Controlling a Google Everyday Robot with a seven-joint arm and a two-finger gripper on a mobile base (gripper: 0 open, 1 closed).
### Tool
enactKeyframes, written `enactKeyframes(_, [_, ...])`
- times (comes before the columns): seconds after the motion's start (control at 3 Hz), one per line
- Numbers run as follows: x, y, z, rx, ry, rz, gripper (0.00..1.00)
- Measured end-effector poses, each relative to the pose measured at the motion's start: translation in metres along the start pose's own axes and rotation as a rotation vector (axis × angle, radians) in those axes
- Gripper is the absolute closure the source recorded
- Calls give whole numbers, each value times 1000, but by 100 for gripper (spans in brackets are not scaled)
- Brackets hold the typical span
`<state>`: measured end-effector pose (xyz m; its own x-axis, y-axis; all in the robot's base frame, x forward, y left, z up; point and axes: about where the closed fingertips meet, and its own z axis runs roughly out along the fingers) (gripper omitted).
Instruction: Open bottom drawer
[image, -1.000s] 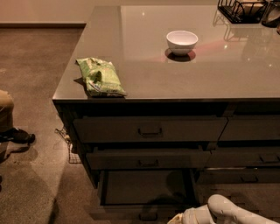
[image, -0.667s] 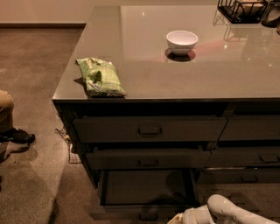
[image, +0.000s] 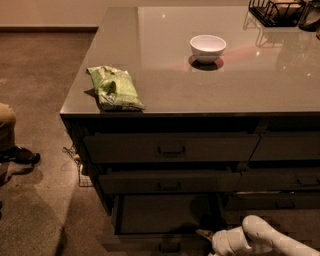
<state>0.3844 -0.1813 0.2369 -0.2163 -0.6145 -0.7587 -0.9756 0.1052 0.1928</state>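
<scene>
Dark grey-brown flat-fronted bottom drawer (image: 140, 244) was dark inside. Off-white plastic gripper (image: 206, 235) was low at its front edge. Green-and-white printed crinkled bag (image: 116, 89), plain white round bowl (image: 208, 47), glossy grey countertop (image: 165, 65), speckled brown floor (image: 40, 75), black wire rack (image: 272, 11).

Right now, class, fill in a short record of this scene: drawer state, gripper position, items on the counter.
bottom drawer: pulled out, dark inside showing
drawer handle: centre of the front, free of the gripper
gripper: low, by the right part of the open bottom drawer, on a white arm
counter: holds several things
green bag: near the front left edge
white bowl: mid-counter, upright
wire rack: far right corner
</scene>
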Motion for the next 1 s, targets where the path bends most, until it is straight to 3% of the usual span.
enactKeyframes(0.33, [4, -18, 0, 15, 29, -17, 0])
enactKeyframes(0.67, [14, -39, 16, -2, 70, -12, 0])
enactKeyframes(1.0, [25, -53, 32, -29, 85, 0, 19])
